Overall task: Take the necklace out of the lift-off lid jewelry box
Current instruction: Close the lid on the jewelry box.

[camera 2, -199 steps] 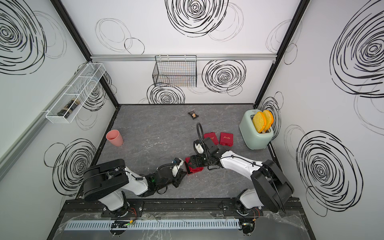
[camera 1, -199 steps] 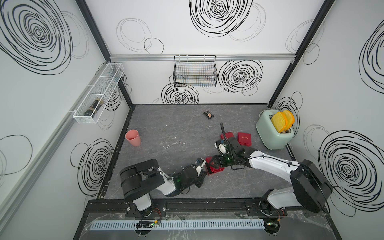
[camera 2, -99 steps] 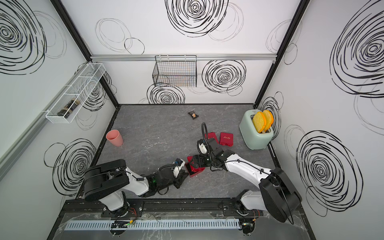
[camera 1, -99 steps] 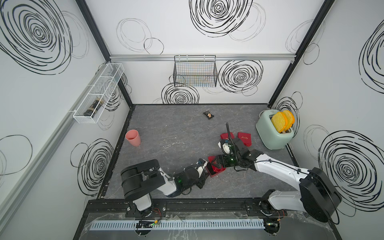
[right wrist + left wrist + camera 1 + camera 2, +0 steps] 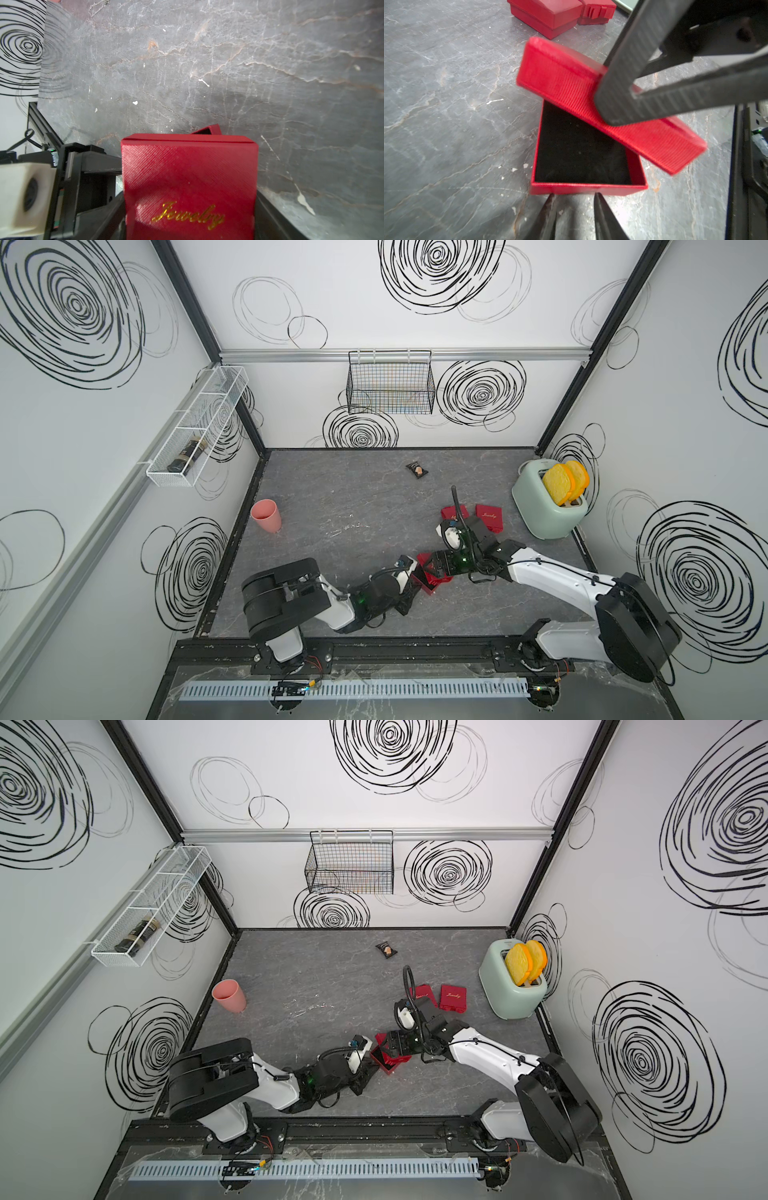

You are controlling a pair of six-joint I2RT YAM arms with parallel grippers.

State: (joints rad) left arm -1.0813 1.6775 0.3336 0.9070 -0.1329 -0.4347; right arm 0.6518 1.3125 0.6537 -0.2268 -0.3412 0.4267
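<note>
In a top view the right gripper (image 5: 435,568) held the red lid (image 5: 423,560) over the box (image 5: 432,587), and the necklace (image 5: 348,529) (a thin pale line, hard to see) lay on the table (image 5: 332,489), well apart from both. In the left wrist view the box's black inside showed no chain, and the left gripper (image 5: 574,207) had its tips a little apart, holding nothing, just beside the box wall. In the right wrist view the lid sat pinched in the right gripper, so the chain looked already out.
</note>
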